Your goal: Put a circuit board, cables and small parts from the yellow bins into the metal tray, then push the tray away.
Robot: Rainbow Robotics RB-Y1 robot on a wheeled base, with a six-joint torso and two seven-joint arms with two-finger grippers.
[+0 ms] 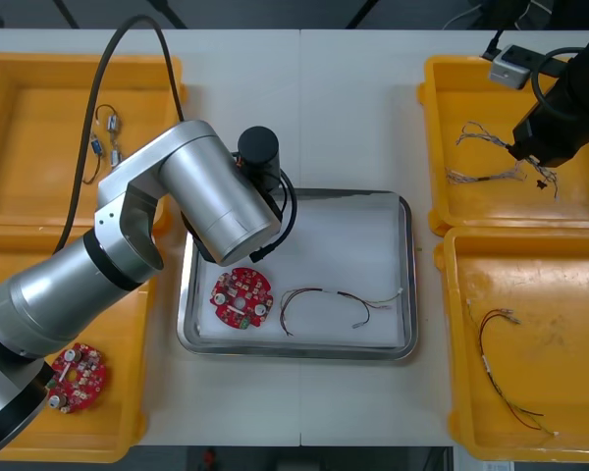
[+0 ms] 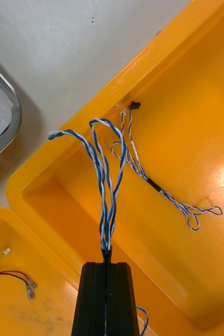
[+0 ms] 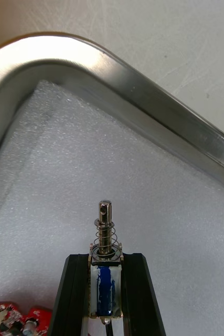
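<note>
Left gripper (image 3: 106, 258) clamps a part (image 3: 106, 231) over the tray (image 3: 143, 105) for release; right gripper (image 2: 107, 264) pinches a cable (image 2: 109, 178) to lift it from its bin (image 2: 185, 121).

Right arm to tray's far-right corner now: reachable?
Likely yes: left tool, holding a small metal part, is over the tray's left side; right tool, gripping a blue-white cable over its bin, has bare table between.

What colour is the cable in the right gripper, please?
The cable is twisted blue and white; right wrist view shows it best.
</note>
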